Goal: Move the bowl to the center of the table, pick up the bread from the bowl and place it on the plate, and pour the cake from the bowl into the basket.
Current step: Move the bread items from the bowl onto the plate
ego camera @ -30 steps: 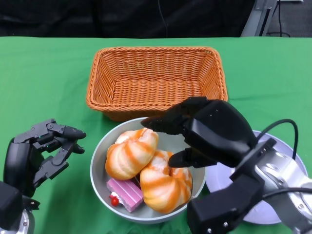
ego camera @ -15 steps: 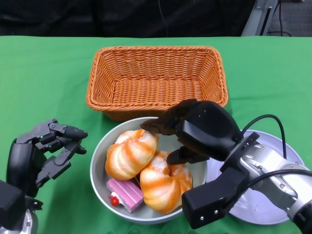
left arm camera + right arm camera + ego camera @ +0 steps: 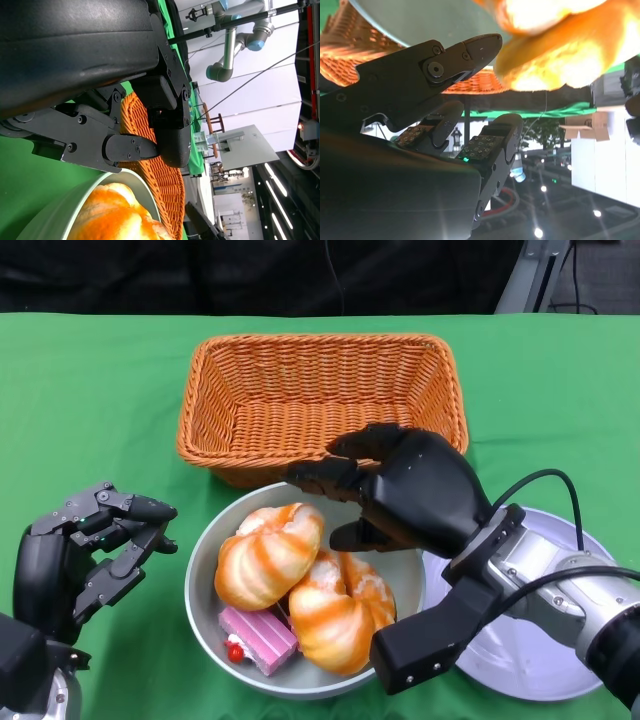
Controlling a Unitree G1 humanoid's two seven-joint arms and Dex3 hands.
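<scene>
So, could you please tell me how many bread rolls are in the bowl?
2. One bread roll lies toward the left side of the bowl; the other bread roll lies at its front right, touching the first. More could be hidden underneath.

This is a robotics lab or test hall. The bench (image 3: 80, 390) is covered in a plain green cloth, with a black curtain (image 3: 250, 275) hanging behind it. The left wrist view shows an industrial robot arm (image 3: 235, 42) mounted beyond the bench, pale walls and strip lights (image 3: 272, 172) overhead. The right wrist view shows a cardboard box (image 3: 585, 126) and bright ceiling lamps.
</scene>
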